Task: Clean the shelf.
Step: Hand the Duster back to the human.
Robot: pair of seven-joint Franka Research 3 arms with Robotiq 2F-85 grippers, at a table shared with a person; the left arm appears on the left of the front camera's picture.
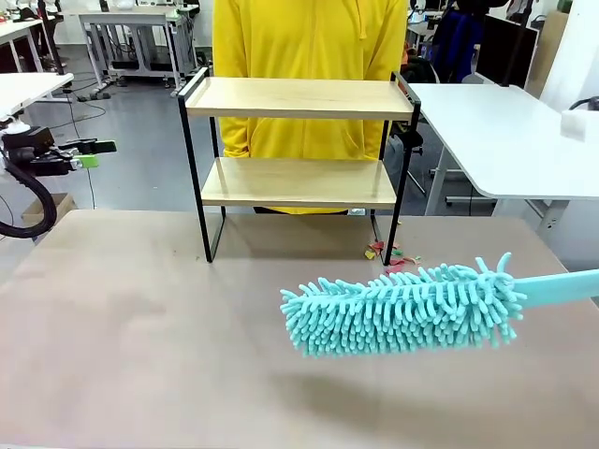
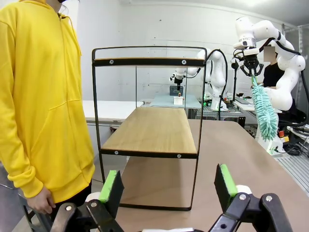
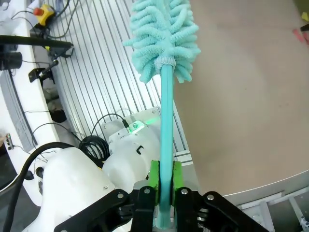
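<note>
The shelf (image 1: pixel 299 98) stands at the back middle of the brown table, both wooden boards bare; in the left wrist view the shelf (image 2: pixel 149 130) is seen end-on. A teal fluffy duster (image 1: pixel 402 304) hovers over the table in front of the shelf, its handle running off to the right. My right gripper (image 3: pixel 164 181) is shut on the duster's handle (image 3: pixel 165 121), and the duster's head (image 3: pixel 164 34) points away from it. My left gripper (image 2: pixel 168 186) is open and holds nothing, facing the shelf's end; in the front view the left gripper (image 1: pixel 94 152) is at the far left.
A person in a yellow hoodie (image 1: pixel 309 37) stands right behind the shelf. Small colourful scraps (image 1: pixel 388 254) lie on the table by the shelf's right foot. A white table (image 1: pixel 505 131) stands at the back right.
</note>
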